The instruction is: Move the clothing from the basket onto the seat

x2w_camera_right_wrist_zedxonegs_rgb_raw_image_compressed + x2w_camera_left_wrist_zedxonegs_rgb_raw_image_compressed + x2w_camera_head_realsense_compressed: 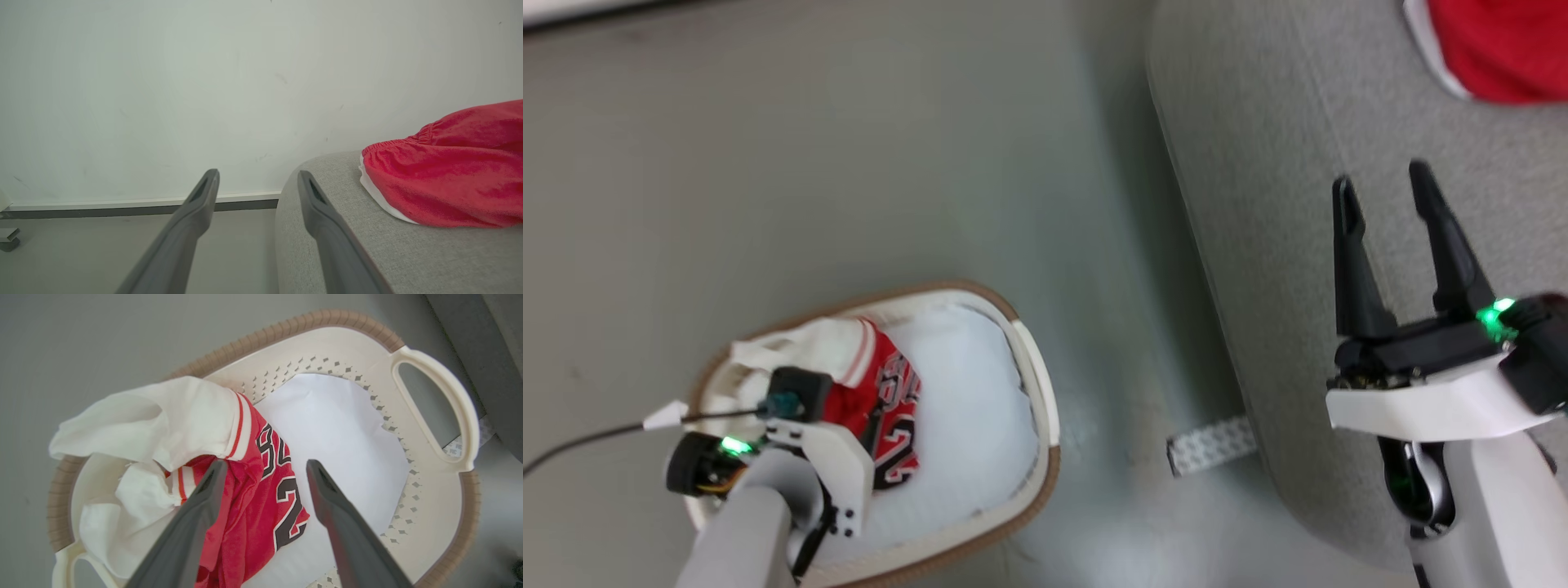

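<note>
Clothing (253,506) in basket (433,522); red garment (449,179) on seat (408,261).

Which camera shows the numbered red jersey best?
Left wrist view: the jersey is close, its numerals sharp. Head view shows it small and partly covered. Right wrist view shows a different red garment on the seat.

Showing right claw (258,174) spread wide, gripping nothing, right finger overlapping rounded edge of grey seat (408,253). Showing red clothing (449,175) with white trim lying on seat, right of claw. Showing pale wall (163,81), baseboard (122,206), floor (102,249) behind.
</note>
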Tool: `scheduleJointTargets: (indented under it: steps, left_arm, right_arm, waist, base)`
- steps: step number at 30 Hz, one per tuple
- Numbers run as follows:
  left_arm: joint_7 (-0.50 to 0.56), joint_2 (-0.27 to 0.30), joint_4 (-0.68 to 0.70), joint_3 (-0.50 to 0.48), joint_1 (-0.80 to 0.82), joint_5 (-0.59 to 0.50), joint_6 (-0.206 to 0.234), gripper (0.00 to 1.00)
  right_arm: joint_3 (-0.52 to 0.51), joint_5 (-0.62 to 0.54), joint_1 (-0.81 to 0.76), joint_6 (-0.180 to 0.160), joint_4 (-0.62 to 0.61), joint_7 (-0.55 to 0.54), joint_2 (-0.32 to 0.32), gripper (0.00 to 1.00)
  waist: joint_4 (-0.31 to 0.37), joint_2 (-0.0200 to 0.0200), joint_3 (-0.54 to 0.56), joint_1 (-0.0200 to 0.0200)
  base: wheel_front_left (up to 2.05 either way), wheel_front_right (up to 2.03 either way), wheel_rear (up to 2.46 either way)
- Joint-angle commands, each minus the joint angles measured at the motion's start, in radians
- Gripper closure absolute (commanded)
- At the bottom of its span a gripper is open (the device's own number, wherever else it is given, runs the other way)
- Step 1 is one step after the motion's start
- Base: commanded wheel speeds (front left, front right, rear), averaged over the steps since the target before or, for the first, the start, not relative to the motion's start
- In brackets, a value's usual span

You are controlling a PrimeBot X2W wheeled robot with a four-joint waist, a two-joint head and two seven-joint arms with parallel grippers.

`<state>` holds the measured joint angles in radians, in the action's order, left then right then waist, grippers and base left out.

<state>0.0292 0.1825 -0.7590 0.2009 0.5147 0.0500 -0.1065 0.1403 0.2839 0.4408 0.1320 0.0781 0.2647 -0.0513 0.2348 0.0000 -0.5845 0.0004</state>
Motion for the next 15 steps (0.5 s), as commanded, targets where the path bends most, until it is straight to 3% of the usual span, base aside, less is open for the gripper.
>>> scheduleJointTargets:
  steps: [1,8,15]
  left_arm:
    - [0.003,0.014,-0.011,-0.005,0.019,-0.007,0.006,0.0]
    - [0.005,0.055,-0.107,-0.002,0.105,-0.036,0.065,0.0]
    - [-0.026,0.073,-0.172,0.007,0.171,-0.042,0.083,0.0]
  right_arm:
    - [0.004,0.008,0.02,-0.002,-0.011,-0.001,0.001,0.0]
    - [0.015,0.059,0.078,-0.003,-0.086,-0.001,0.001,0.0]
    - [0.012,0.076,0.084,-0.003,-0.123,-0.001,0.001,0.0]
  waist:
    - [0.05,0.0,-0.108,-0.0004]
    - [0.085,0.0,-0.215,-0.0004]
    - [0.105,0.0,-0.275,-0.0004]
  base:
    - [0.0,0.0,0.0]
    - [0.0,0.0,0.0]
    - [0.0,0.0,0.0]
